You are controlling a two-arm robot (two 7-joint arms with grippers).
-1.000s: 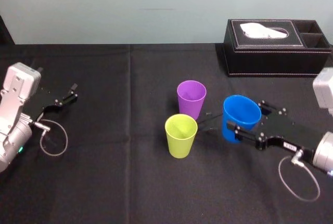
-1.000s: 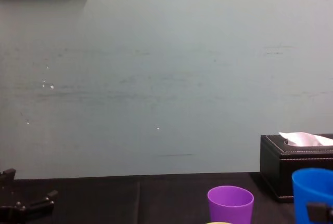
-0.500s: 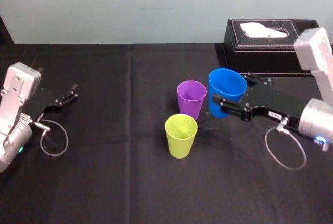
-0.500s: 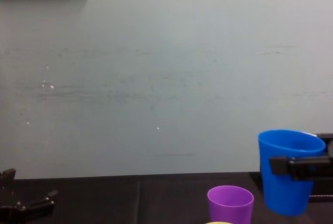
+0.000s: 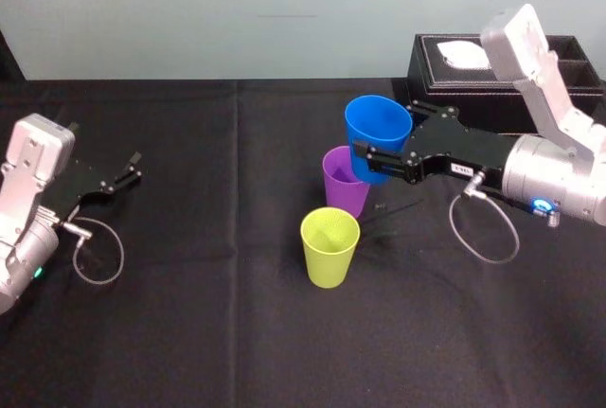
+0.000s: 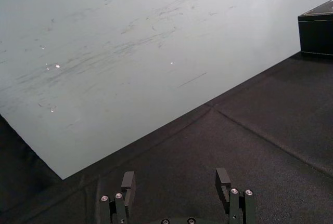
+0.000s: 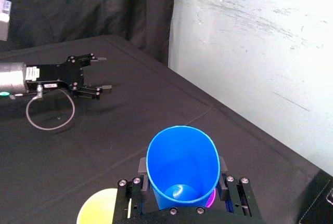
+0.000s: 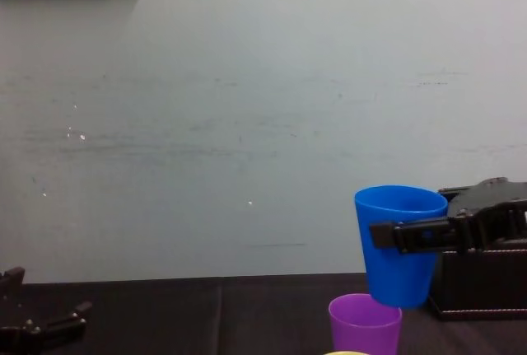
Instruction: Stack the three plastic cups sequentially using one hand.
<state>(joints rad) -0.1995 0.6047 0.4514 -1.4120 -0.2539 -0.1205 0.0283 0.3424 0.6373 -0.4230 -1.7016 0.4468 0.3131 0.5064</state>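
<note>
Right claw (image 5: 375,158): clamped on the blue cup, one slim black finger (image 8: 397,235) crossing the cup's wall below the rim and the other on the far side; held aloft, right of the surface's middle.

Blue tapered plastic cup (image 5: 381,132): upright and clear of the surface. Its base is about level with the purple cup's rim, over the rim's right-hand part; whether they touch cannot be told.

Change: a second ago this cup sat low, to the right of the purple one. It has since been raised and carried leftward toward the purple cup's mouth.

Meaning for the task: the first stacking is in hand, not done. By the chest view the base looks off-centre to the right, so a little more leftward travel before lowering seems needed; a descent from here could catch the rim and tip the cup below.

Purple tapered plastic cup (image 5: 341,194): upright, right of the surface's middle, unmoved.

Yellow-green tapered plastic cup (image 5: 329,247): upright, just beside the purple cup on the near side, unmoved and not yet stacked.

Left claw (image 5: 134,168): fingers apart, holding nothing, parked near the left edge as before.

Black leather-look tissue box (image 5: 492,96): far right corner.

Black cloth-covered surface (image 5: 237,332): carries all the above.
</note>
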